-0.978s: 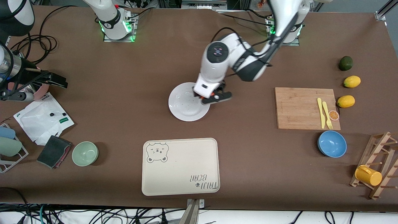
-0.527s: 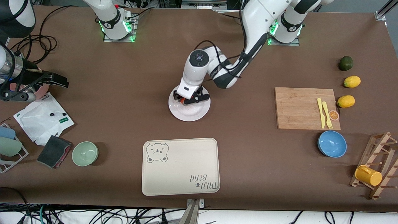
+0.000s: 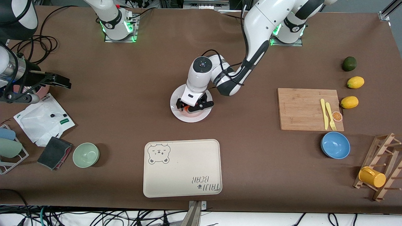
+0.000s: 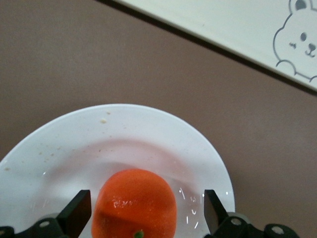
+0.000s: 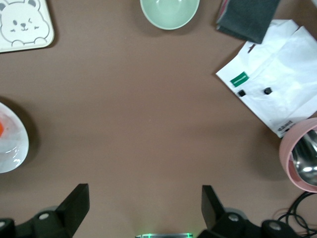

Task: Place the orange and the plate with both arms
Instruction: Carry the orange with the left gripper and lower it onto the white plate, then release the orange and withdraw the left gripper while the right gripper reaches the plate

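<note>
Plate (image 3: 191,117), round and white, lies mid-table, farther from the front camera than the bear tray (image 3: 182,168). Left gripper (image 3: 191,107) is low over the plate, its fingers (image 4: 77,214) spread wide on either side of the orange (image 4: 134,203), which rests in the plate. Right gripper (image 5: 143,210) waits with its fingers spread wide above bare tabletop at the right arm's end of the table.

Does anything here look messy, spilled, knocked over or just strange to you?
Nothing stands out. The orange sits whole on the white plate, between the left gripper's open fingers. Faint specks dot the plate's rim, no spill. The right gripper waits, open, over bare table.
</note>
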{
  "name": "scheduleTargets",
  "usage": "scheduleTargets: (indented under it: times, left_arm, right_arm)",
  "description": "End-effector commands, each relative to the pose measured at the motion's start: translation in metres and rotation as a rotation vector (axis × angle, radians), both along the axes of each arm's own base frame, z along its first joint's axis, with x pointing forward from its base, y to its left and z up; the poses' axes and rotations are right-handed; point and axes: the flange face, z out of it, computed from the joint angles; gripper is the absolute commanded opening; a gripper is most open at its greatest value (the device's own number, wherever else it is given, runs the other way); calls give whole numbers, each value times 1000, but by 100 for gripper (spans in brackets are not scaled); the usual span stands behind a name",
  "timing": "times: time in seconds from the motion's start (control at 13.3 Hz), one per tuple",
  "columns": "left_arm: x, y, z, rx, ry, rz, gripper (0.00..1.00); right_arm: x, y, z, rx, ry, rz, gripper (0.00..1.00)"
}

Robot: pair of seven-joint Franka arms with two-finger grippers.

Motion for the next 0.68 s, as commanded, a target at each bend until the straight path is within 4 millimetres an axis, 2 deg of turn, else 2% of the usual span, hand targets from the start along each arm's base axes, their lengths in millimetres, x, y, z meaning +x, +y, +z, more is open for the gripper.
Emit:
scheduleTargets:
  times: [0.0, 0.08, 0.23, 0.3, 0.38, 0.53, 0.6]
  left_arm:
    - [12, 20, 56, 77, -17, 9, 100]
    - [18, 37, 81, 138, -2, -23, 100]
    - [28, 71, 127, 223, 23, -114, 100]
    - [36, 93, 149, 258, 36, -113, 100]
    - [48, 121, 169, 289, 49, -121, 100]
    - [70, 175, 199, 331, 63, -198, 100]
    - [83, 202, 214, 332, 53, -217, 100]
  right_arm:
    - [0, 14, -15, 87, 52, 6, 100]
    - [-1, 20, -23, 113, 59, 6, 100]
    - [0, 29, -56, 205, 60, -28, 100]
    - [-7, 41, -68, 230, 48, -26, 100]
    - [-13, 53, -79, 233, 44, -13, 100]
    - [-22, 60, -110, 227, 41, -17, 100]
    - [-26, 73, -122, 231, 37, 15, 100]
